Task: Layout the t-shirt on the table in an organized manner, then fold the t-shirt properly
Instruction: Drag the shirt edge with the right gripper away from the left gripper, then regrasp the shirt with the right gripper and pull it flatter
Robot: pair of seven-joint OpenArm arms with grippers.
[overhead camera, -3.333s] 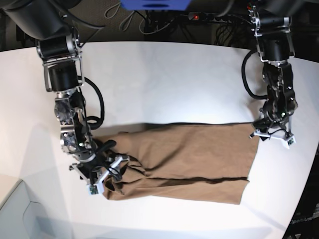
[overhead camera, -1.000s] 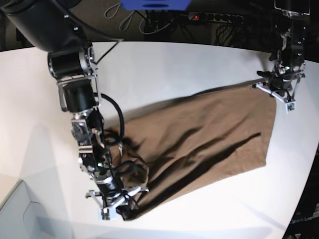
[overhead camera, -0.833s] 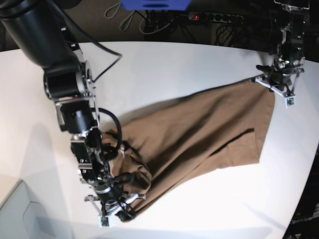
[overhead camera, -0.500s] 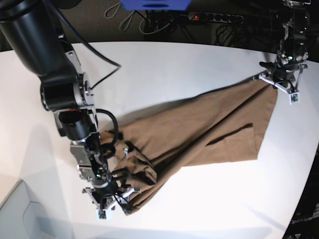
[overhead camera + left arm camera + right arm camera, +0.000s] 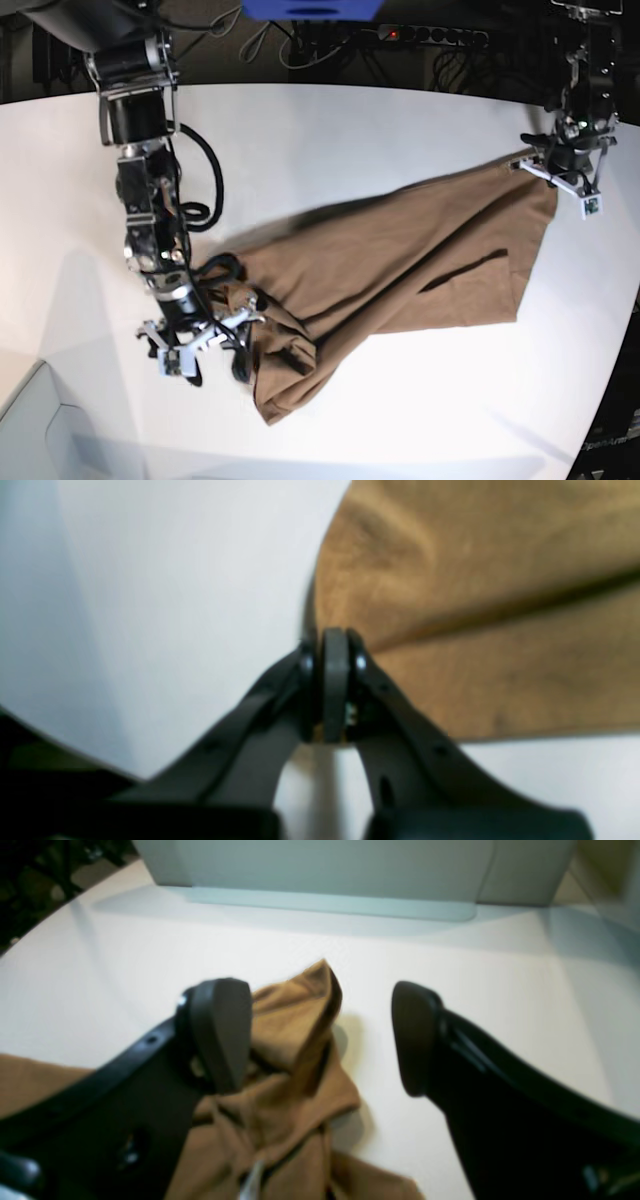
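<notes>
The left gripper (image 5: 566,172) pinches the t-shirt (image 5: 400,270) corner, probably anchoring it, while the right gripper (image 5: 320,1040) gapes wide over bunched cloth.

T-shirt (image 5: 480,605) blurred, cut off by left wrist view's edges.

clear: table (image 5: 350,140) | blocked: t-shirt (image 5: 400,270), grey box (image 5: 320,870)

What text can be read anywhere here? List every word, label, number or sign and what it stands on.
None can be read.
The t-shirt: plain tan cloth, no print showing.
The table: bare white, no marks.
Small white tag on the left pincer: too small to read.
White scrap in the shirt's folds by the right pincer: blurred, unreadable.
</notes>
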